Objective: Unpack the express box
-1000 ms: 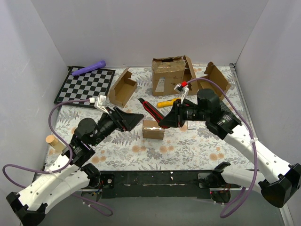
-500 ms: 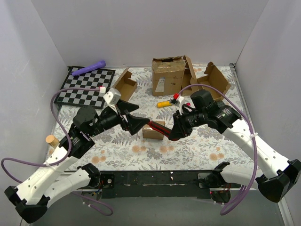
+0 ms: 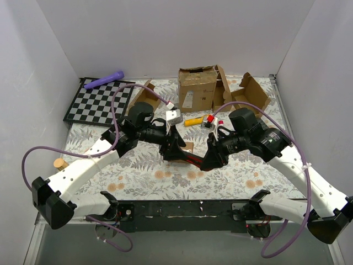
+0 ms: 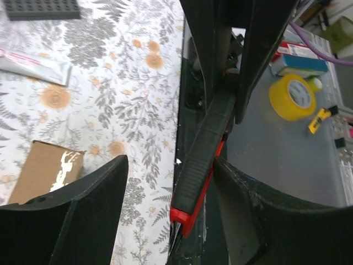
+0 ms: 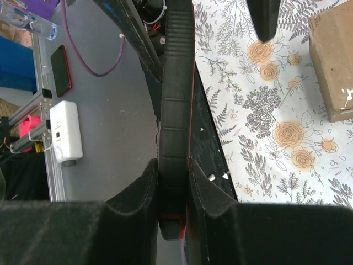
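Observation:
The express box (image 3: 188,146), small and plain brown, lies shut on the floral table at centre, mostly hidden under my left gripper (image 3: 177,153). It also shows in the left wrist view (image 4: 47,171) and the right wrist view (image 5: 333,61). My right gripper (image 5: 175,168) is shut on a black and red utility knife (image 5: 176,99) and holds it above the table's near edge. My left gripper (image 4: 171,163) is open, its fingers on either side of the knife's (image 4: 201,154) free end, the right finger close against it.
A large battered carton (image 3: 197,88) stands at the back, with open mailer boxes beside it (image 3: 144,96) (image 3: 251,94). A yellow tool (image 3: 194,121), a chessboard (image 3: 99,101), a purple item (image 3: 105,81) and a cork (image 3: 58,163) lie around. A white tube (image 4: 36,61) lies near the box.
My left arm has swung right to the centre, and its open fingers now straddle the knife's end. My right gripper has carried the knife down towards the near edge.

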